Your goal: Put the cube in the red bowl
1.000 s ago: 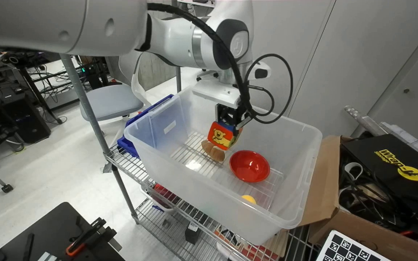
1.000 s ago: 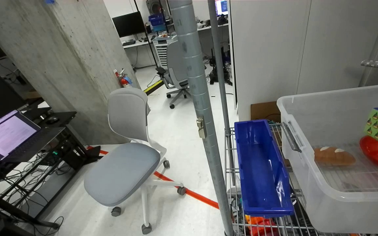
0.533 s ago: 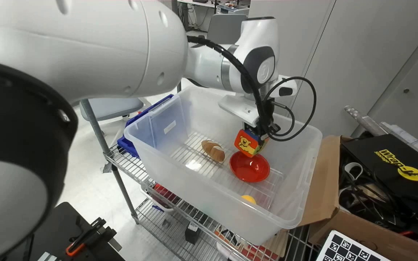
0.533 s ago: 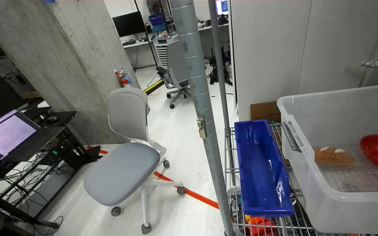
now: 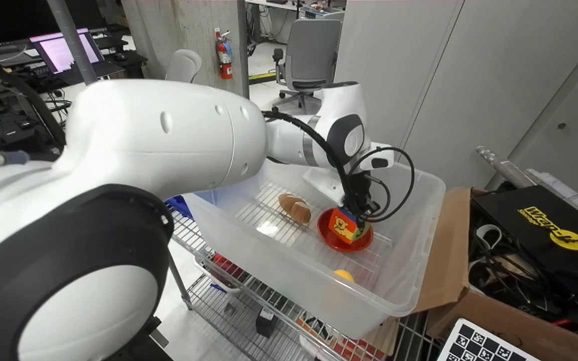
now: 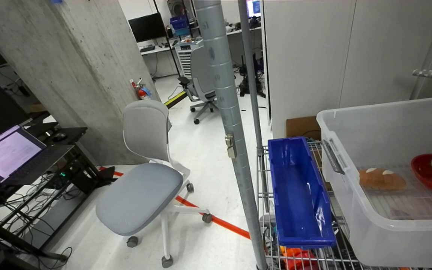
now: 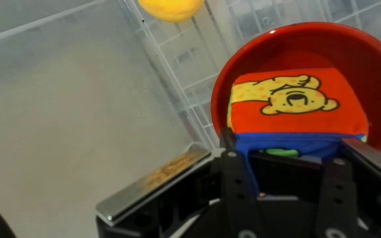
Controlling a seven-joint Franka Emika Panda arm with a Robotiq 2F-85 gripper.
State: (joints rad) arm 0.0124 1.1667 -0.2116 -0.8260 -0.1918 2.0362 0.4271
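Position of the cube (image 7: pixel 296 104) relative to the red bowl (image 7: pixel 337 44). The cube sits inside the bowl's rim with the gripper (image 7: pixel 289 142) above it; the two fingers (image 7: pixel 227 140) flank its upper part and appear clamped on it, no clear gap showing at either side. Its bear-printed red side, set crosswise between the fingers, faces the bare part of the bowl; whether its underside bears on the bowl's floor is hidden. In an exterior view, the yellow object (image 5: pixel 343 275) and the brown loaf-shaped item (image 5: pixel 294 208) lie outside the bowl, both apart from it. The governing relation is vertical: cube below gripper, within the bowl's outline. The next move presumably calls for the fingers to part sideways over the bowl, then rise clear of its rim, leaving the cube behind.
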